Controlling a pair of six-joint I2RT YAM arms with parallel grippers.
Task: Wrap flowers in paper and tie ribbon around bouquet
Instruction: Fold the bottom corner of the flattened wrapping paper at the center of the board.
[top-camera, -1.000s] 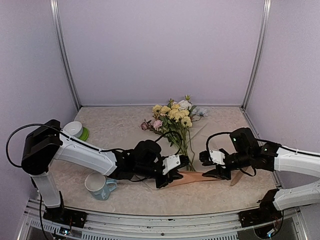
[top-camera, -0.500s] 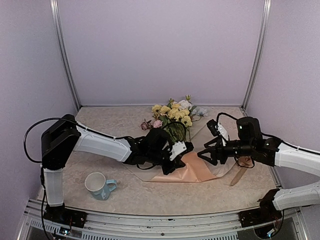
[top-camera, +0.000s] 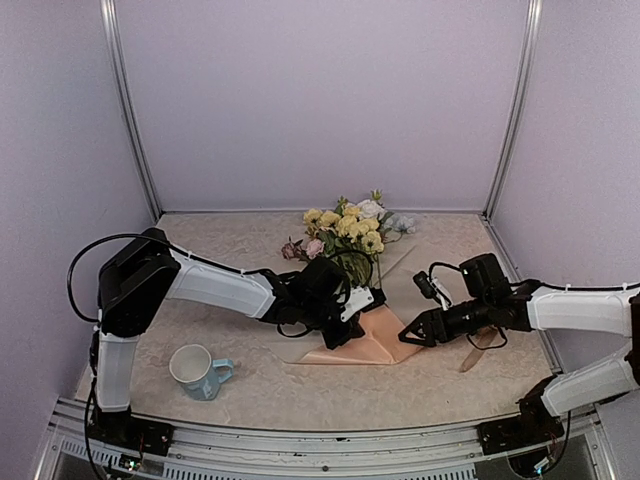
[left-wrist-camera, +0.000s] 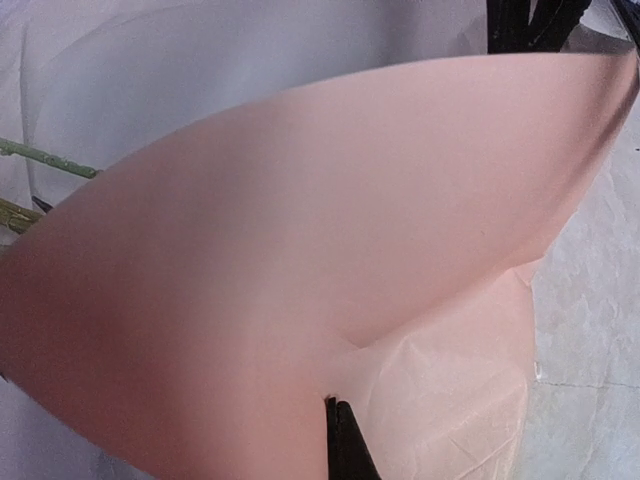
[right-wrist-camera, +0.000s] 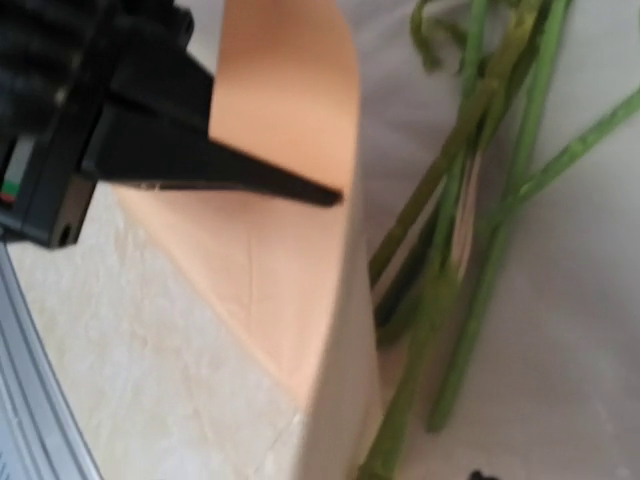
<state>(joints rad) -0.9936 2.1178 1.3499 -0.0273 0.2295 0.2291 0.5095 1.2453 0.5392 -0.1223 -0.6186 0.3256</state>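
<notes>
We see the left gripper (top-camera: 352, 312) clamped shut on the paper (top-camera: 375, 345), which is folded up over the lower stems of the flowers (top-camera: 346, 226). The right gripper (top-camera: 418, 330) hangs at the fold's corner just right of the flowers' stems, and its jaws are apart, not gripping; the ribbon (top-camera: 472, 357) lies farther right of the flowers.
</notes>
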